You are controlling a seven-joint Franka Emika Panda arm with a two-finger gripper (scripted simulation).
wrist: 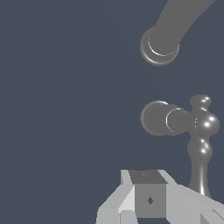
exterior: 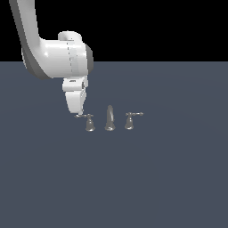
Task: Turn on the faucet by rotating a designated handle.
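Now | jaws (exterior: 80,114): blocky white, spread unclear | handle (exterior: 89,123): glossy grey flared post, thin lever

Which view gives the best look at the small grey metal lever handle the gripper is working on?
The wrist view: the grey metal lever handle is large at the right of the frame, showing flared base, knob and lever running toward the gripper. The exterior view shows it tiny, its lever tip at the gripper.
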